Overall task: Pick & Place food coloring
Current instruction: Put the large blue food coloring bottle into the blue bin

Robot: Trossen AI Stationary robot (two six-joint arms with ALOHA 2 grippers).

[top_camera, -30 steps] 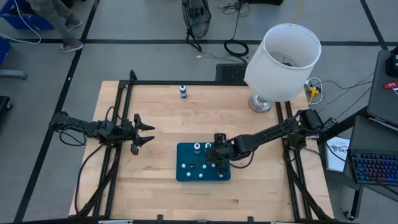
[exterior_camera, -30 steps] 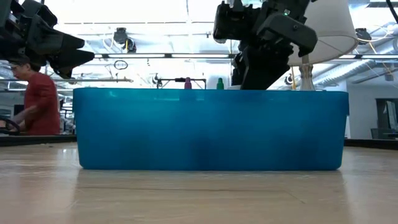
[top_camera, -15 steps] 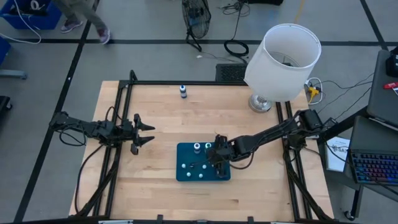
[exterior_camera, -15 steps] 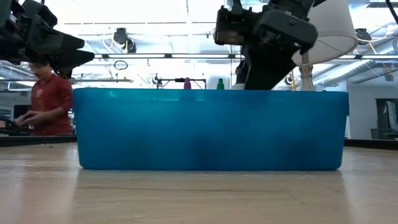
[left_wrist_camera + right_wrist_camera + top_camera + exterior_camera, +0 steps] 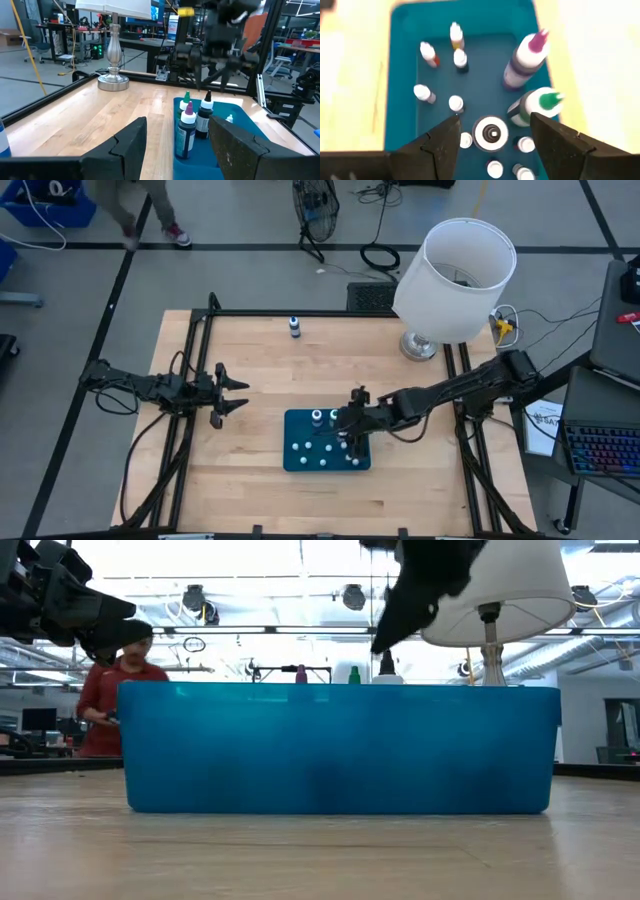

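Note:
A blue tray (image 5: 298,428) stands on the wooden table near its front edge. Several tiny white-capped food coloring bottles (image 5: 455,103) stand upright on the tray floor (image 5: 485,75). With them stand taller bottles with a purple cap (image 5: 525,60), a green cap (image 5: 537,105) and a black cap (image 5: 492,134). My right gripper (image 5: 495,120) hangs open above the tray, straight over the black-capped bottle (image 5: 386,665) and apart from it. My left gripper (image 5: 232,392) waits open and level at the table's left.
A lamp with a white shade (image 5: 455,280) stands at the table's far right corner. A lone blue-capped bottle (image 5: 294,327) stands near the far edge. Black frame rails (image 5: 195,350) run along the table's sides. A person (image 5: 110,690) stands in the room beyond.
My right gripper has risen out of the tray and tipped a little. The black-capped bottle, hidden behind the gripper before, now stands in the tray below it. The person in the background has walked along.

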